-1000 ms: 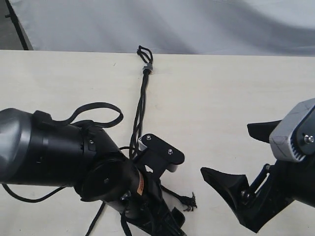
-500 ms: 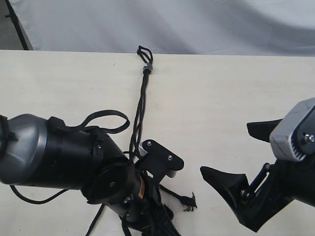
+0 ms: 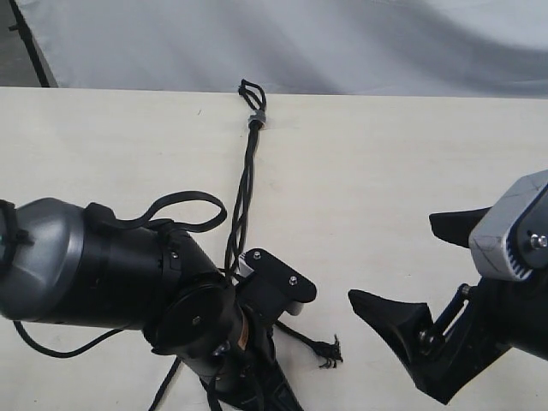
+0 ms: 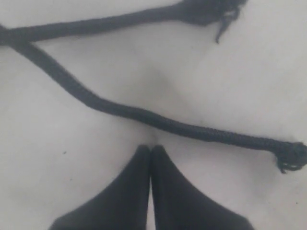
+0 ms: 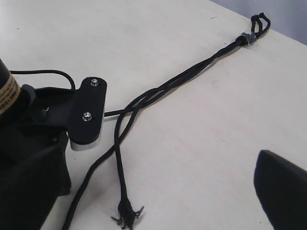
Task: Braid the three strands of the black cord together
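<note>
Two black fingers (image 4: pixel 120 196) of the left gripper (image 4: pixel 151 149) are pressed flat together with nothing between them, their tips pointing down at the cream table (image 4: pixel 230 86). Just past those tips, and apart from them, one strand (image 4: pixel 158 122) lies loose on the surface and ends in a knotted, frayed tip (image 4: pixel 289 156). A second strand (image 4: pixel 96 24) crosses it near the edge of the left wrist view. The right gripper (image 3: pixel 392 259) hangs over the table well to the right of the cord, its two fingers spread wide and holding nothing.

The black cord (image 3: pixel 247 171) runs up the middle of the table from under the left arm. The three strands (image 5: pixel 192 72) are loosely twisted over one another along that upper run and part near the left gripper. At the far edge of the table they meet in a small grey band (image 3: pixel 256 118), with short loops (image 3: pixel 250 88) beyond it. A thicker robot cable (image 3: pixel 184 201) arches over the left arm.
</note>
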You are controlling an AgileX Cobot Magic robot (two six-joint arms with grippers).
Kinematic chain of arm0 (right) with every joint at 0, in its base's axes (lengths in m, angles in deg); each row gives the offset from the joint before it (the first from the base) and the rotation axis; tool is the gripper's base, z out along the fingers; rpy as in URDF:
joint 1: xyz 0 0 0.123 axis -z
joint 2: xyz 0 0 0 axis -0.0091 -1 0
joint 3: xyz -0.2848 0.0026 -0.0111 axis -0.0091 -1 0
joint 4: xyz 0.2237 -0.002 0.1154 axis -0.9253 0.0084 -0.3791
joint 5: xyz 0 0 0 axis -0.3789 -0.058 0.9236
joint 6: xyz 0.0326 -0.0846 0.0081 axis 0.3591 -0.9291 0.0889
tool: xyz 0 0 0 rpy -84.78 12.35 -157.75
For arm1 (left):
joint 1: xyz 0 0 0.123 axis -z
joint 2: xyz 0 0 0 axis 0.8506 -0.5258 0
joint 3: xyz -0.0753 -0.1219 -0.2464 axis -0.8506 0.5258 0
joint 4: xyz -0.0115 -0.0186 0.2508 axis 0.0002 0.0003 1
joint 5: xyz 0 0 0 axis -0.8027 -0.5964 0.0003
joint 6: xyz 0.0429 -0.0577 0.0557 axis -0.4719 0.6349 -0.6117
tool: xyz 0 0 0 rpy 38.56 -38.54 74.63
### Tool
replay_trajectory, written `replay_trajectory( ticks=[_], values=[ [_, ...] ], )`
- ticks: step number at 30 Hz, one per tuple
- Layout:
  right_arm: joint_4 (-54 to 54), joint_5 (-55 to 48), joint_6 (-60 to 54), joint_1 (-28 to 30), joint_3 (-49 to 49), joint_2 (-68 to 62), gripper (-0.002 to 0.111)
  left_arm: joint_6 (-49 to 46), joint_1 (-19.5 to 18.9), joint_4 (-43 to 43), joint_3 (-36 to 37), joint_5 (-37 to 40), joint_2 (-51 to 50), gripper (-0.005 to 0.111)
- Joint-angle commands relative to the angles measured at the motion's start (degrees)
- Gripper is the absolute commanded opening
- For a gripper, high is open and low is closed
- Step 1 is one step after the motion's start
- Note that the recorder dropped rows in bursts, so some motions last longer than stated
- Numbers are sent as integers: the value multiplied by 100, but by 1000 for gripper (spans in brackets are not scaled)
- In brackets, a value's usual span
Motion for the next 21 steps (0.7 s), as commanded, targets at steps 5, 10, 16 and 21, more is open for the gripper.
replay_trajectory(
  ticks=[5,10,16,21],
  values=[
    [66,78,4,35,-17,18,105,-15,35,24,4,225,-15,1],
    [66,78,4,35,-17,18,105,-15,35,577,-243,1134,131,1],
    [66,78,-6,35,-17,18,105,-15,35,630,-543,1770,420,1],
    [66,78,-6,35,-17,18,105,-15,35,630,-543,1536,447,1]
  ],
)
